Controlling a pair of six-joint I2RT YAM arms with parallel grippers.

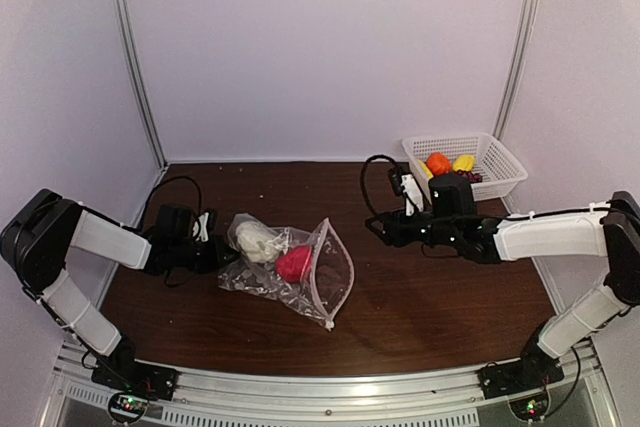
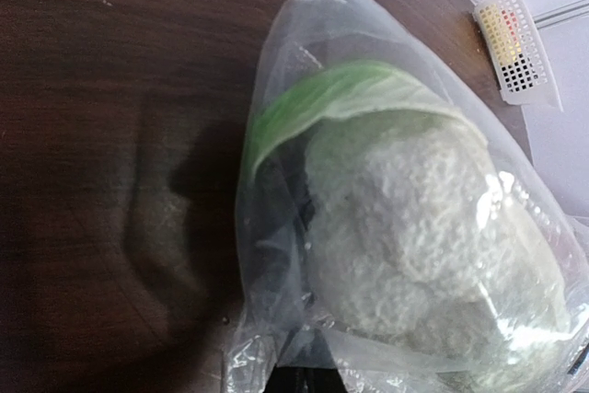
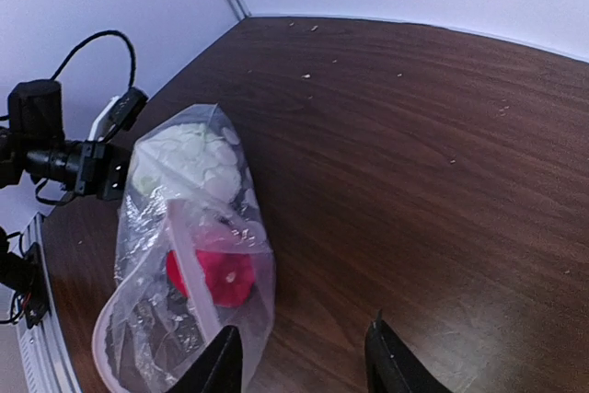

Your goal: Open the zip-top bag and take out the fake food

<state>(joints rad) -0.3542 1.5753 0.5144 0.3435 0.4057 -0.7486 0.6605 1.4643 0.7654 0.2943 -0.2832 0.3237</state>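
Top external view puts the zip-top bag (image 1: 318,297) flat on the table (image 1: 440,297), left of centre, with its zip strip (image 1: 350,272) gaping toward your right arm. Two bits of fake food sit inside: a white cauliflower (image 1: 260,242) deep at the closed end and a red piece (image 1: 294,264) nearer the mouth. An orange piece (image 1: 438,163) and a yellow piece (image 1: 463,162) lie in the white mesh basket (image 1: 510,172) at the far right.

Your left gripper (image 1: 222,252) is clenched and looks pinched on the bag's closed end, just beside the cauliflower. Its own camera shows only film and cauliflower, so you cannot confirm how much plastic it has. Your right gripper (image 3: 304,365) hangs short of the mouth, jaws apart with nothing between them.

Watch the film first. The mouth is slack and crumpled around the red piece, so a low reach may trap a fold of plastic with the toy. A lift would then haul the whole bag against the left pinch. That pinch looks thin, and a hard pull could strip the bag free. A fingertip that meets the strip instead of the opening could shove the bag along the table and fold the mouth closed. The cauliflower is bulky and may jam on its way out.
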